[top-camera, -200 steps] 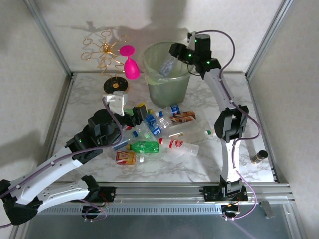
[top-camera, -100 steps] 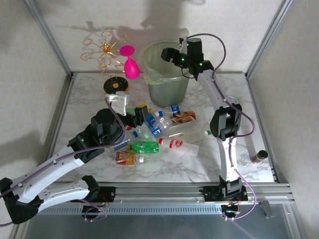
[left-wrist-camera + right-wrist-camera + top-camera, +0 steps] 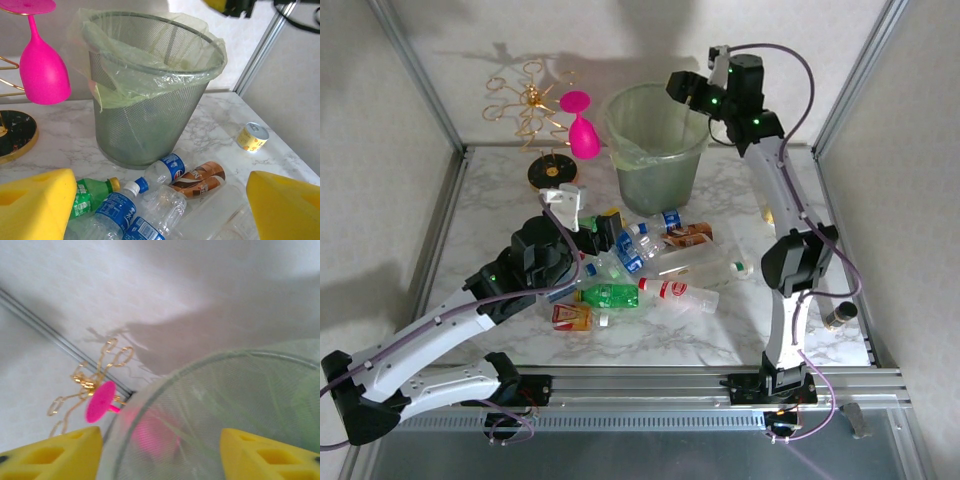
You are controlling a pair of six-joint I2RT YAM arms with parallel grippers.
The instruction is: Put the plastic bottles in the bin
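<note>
The plastic bottles (image 3: 650, 262) lie heaped on the desk (image 3: 495, 205) just in front of the bin (image 3: 655, 175). The left gripper (image 3: 588, 234) hovers at the heap's left edge, fingers spread and empty. It should close across a single bottle's body, not a cap. The right gripper (image 3: 686, 88) hangs above the bin's rim, fingers apart and empty.
</note>
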